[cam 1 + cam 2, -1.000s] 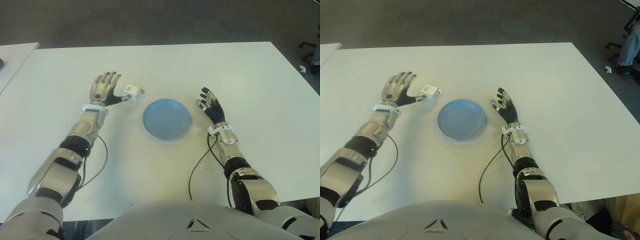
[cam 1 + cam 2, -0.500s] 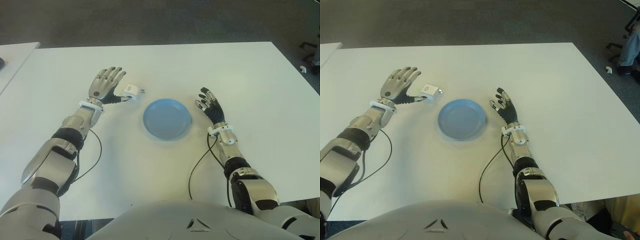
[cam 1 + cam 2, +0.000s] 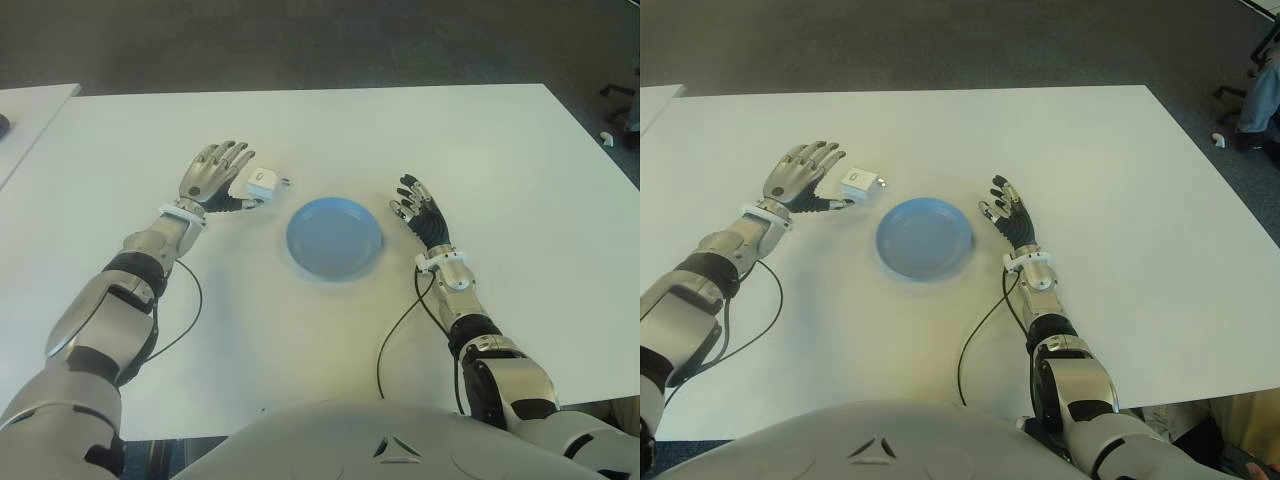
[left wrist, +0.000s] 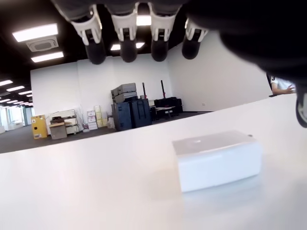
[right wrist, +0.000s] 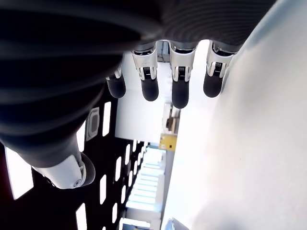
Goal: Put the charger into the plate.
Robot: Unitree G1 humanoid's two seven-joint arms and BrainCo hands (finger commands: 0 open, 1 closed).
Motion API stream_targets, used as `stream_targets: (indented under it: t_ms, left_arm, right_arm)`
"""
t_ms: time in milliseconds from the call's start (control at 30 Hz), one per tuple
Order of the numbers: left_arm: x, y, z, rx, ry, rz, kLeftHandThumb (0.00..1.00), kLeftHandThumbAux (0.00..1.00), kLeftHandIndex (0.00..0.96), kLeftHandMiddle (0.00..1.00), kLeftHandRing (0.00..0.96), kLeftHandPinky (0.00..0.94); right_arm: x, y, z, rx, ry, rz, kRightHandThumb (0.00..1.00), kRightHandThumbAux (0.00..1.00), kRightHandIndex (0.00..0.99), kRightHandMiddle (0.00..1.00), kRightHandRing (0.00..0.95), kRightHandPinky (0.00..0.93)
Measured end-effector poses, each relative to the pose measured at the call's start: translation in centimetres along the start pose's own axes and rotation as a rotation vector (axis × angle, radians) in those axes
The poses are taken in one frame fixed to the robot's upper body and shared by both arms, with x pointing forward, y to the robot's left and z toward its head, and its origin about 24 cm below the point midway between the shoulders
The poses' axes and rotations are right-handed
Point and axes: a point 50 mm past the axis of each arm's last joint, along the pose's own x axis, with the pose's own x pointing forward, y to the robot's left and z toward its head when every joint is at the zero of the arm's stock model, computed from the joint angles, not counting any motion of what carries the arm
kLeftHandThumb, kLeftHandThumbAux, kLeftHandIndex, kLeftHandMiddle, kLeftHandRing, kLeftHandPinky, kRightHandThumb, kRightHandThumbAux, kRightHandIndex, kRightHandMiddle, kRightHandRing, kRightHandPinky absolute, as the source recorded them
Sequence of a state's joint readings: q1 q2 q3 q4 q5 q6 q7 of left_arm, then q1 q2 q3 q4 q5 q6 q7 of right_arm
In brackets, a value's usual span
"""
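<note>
Here, left hand (image 3: 213, 172) beside charger (image 3: 263, 185), fingers spread, right hand (image 3: 421, 209) fingers apart

white table (image 3: 330, 130) on dark carpet floor (image 3: 300, 40).

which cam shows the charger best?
Left wrist view: the charger sits close up on the table, apart from the open left hand. Both eye views show it small beside the plate. Right wrist view misses it.

Charger (image 3: 262, 184): small white block, laid flat on the white table, prongs pointed toward the plate, just left of it, not touching. Plate (image 3: 334, 238): round, blue, upright, nothing held in it.
</note>
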State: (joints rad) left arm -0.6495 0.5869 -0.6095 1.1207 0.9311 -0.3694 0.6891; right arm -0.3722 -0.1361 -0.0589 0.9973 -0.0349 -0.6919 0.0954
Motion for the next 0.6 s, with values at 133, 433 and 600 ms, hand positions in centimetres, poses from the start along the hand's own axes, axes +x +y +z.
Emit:
stream_targets:
  t_ms: [133, 433, 600]
  left_arm:
    - [-0.2, -0.7, 0.3, -0.021, -0.013, -0.057, 0.101, 0.311, 0.000, 0.000, 0.000, 0.000]
    - [-0.9, -2.4, 1.2, -0.065, -0.046, -0.205, 0.083, 0.324, 0.000, 0.000, 0.000, 0.000]
    - [-0.9, -2.6, 1.5, -0.105, -0.046, -0.230, 0.073, 0.323, 0.000, 0.000, 0.000, 0.000]
  right_arm:
    - [0.0, 0.0, 0.0, 0.000, -0.001, 0.000, 0.064, 0.624, 0.000, 0.094, 0.097, 0.043]
    - [0.0, 0.0, 0.0, -0.002, -0.002, 0.005, 0.062, 0.613, 0.000, 0.093, 0.095, 0.039]
    - [0.0, 0.1, 0.0, -0.005, -0.002, 0.009, 0.058, 0.614, 0.000, 0.094, 0.093, 0.036]
